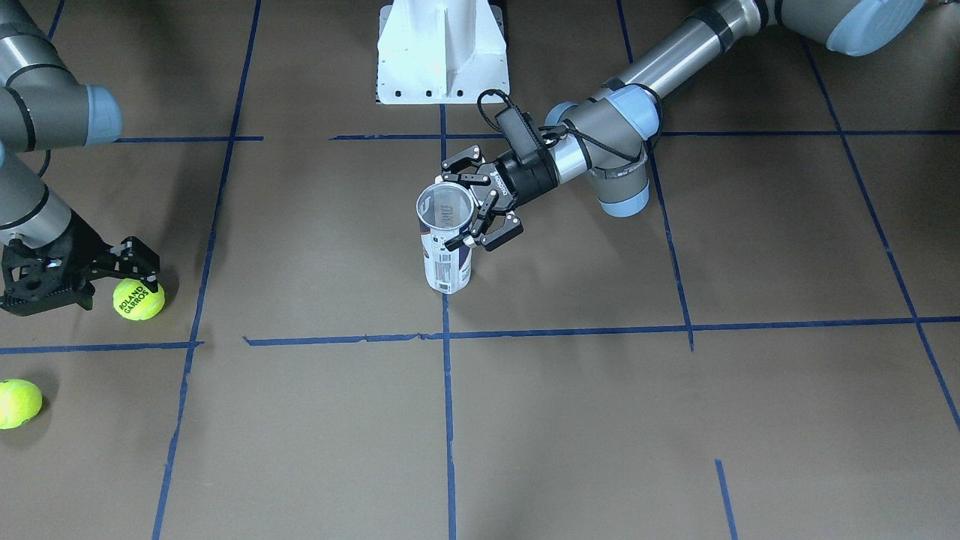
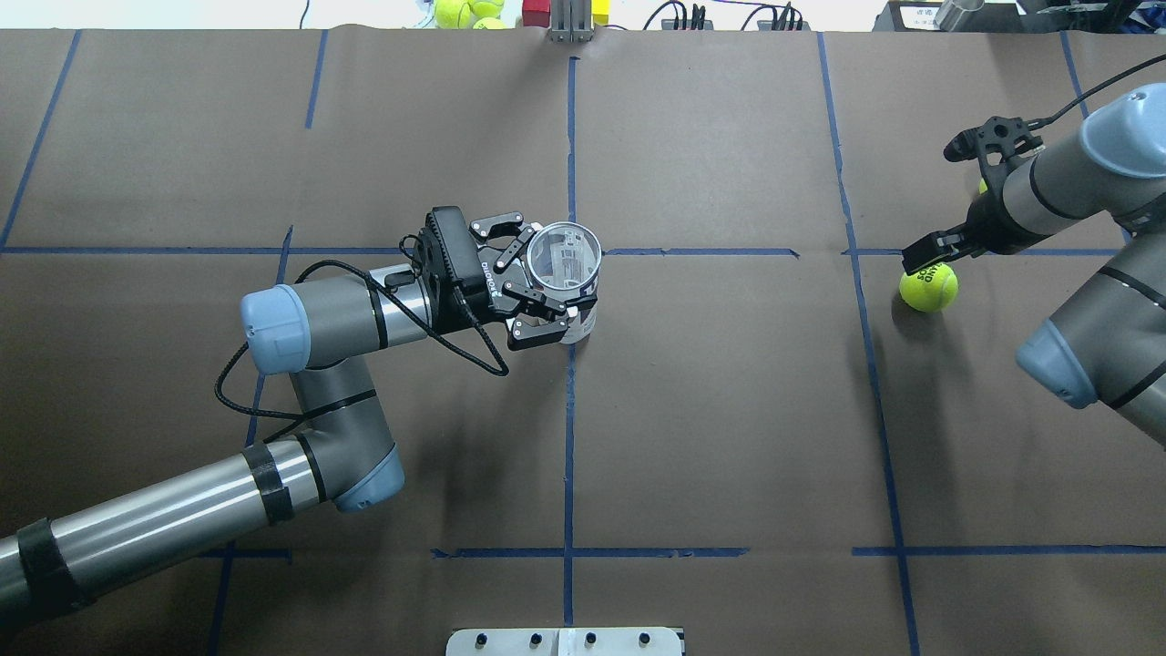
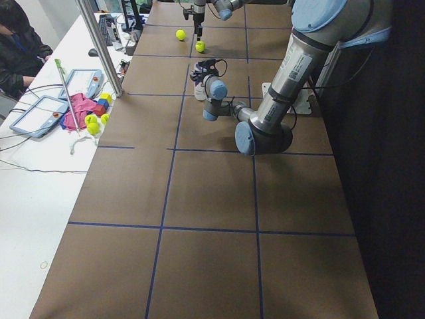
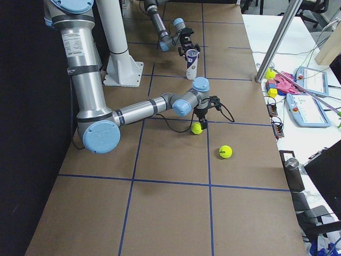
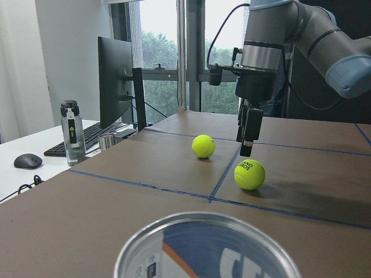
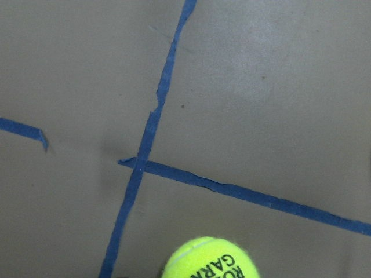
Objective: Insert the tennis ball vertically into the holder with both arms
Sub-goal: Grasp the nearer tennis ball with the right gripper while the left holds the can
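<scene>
Tennis ball [image 1: 139,298] should be centred under the right claw [image 5: 247,145] (opening unclear) while the holder [image 1: 446,255] is held upright in the clamped left claw [image 1: 459,210].

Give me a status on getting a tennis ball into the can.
Done: the holder stands upright, mouth open and empty, clasped near the rim by the left gripper. In hand: the right gripper hangs just above the lettered tennis ball, which lies on the table ungripped. Left: grasp the ball, carry it over the holder and drop it in from above.
</scene>
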`<state>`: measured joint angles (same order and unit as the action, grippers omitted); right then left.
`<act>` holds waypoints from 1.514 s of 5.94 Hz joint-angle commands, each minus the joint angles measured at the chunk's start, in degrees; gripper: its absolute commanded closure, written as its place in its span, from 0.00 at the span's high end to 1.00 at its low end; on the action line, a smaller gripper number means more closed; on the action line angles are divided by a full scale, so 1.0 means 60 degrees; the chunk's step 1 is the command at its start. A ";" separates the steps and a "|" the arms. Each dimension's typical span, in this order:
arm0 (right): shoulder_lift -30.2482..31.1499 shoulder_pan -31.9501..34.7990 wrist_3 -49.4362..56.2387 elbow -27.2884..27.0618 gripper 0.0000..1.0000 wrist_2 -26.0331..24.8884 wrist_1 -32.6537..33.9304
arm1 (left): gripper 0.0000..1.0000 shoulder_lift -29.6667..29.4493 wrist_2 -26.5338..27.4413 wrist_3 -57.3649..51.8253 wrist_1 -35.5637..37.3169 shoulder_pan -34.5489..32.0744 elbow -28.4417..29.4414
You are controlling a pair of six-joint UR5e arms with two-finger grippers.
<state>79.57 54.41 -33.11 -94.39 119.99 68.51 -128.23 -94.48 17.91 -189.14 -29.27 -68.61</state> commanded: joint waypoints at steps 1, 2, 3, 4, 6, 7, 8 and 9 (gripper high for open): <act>-0.0005 -0.0235 0.0039 0.0117 0.97 -0.0266 -0.0007 | 0.88 0.0000 0.0000 -0.0011 -0.0001 0.0000 0.0010; -0.0005 -0.0352 0.0040 0.0190 0.97 -0.0398 -0.0007 | 0.89 0.0000 0.0000 -0.0011 -0.0001 0.0000 0.0010; -0.0005 -0.0556 0.0026 0.0277 0.89 -0.0689 -0.0007 | 0.88 0.0014 0.0000 -0.0011 -0.0001 0.0000 0.0010; -0.0020 -0.0616 0.0069 0.0336 0.43 -0.0823 -0.0007 | 0.88 0.0000 0.0000 -0.0011 -0.0001 0.0000 0.0010; -0.0035 -0.0602 -0.0047 0.0177 0.01 -0.0795 -0.0007 | 0.88 0.0015 0.0000 -0.0011 -0.0001 0.0000 0.0025; -0.0064 -0.0573 -0.0091 -0.0143 0.00 -0.0751 0.0094 | 0.88 0.0015 0.0000 -0.0011 -0.0001 0.0000 0.0025; -0.0064 -0.0573 -0.0715 -0.0683 0.00 -0.0664 0.0168 | 0.88 0.0015 0.0000 -0.0026 -0.0001 0.0000 0.0025; -0.0107 -0.0587 -0.1389 -0.1370 0.00 -0.0373 0.0415 | 0.88 0.0015 0.0000 -0.0026 -0.0001 0.0000 0.0025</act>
<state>79.12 50.93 -37.80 -98.91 116.42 69.84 -128.15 -94.48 17.78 -189.14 -29.27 -68.47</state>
